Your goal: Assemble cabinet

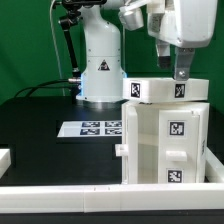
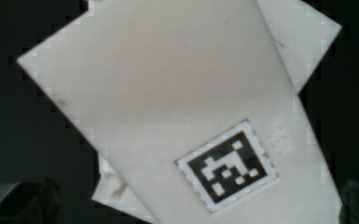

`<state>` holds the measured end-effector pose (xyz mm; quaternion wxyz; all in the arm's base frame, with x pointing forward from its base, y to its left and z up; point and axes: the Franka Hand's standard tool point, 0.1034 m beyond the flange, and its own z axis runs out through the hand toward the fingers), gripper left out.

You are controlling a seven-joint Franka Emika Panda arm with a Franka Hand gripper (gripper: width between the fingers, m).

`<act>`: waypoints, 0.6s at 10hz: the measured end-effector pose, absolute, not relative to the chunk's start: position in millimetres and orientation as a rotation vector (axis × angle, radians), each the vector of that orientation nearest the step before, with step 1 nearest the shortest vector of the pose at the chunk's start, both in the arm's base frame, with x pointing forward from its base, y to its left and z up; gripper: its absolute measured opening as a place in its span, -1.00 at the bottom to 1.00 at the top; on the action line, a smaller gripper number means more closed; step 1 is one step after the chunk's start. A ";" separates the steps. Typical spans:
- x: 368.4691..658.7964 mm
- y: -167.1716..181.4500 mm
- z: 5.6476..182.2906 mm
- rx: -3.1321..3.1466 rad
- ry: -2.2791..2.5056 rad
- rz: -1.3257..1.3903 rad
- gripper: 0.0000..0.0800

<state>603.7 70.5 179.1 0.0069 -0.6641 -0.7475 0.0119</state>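
Large white plastic box-shaped cabinet [image 1: 165, 140] upright on black surface [image 1: 50, 125]; claw [image 1: 181, 74] descends vertically from 12 o'clock, touching flat white tagged top panel [image 1: 166, 90]; gripper open.

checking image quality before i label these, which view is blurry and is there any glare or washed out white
The wrist view is soft throughout: the white panel has fuzzy edges, though its tag stays readable. The exterior view is sharper, but the cabinet and the pincer above it are bright white with little surface detail against the dark table.
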 end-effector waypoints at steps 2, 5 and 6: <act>602.2 67.1 177.1 -1.935 -2.466 0.059 0.99; 597.1 61.0 171.0 -1.823 -2.538 0.079 0.99; 595.5 59.8 166.8 -1.830 -2.526 0.087 0.99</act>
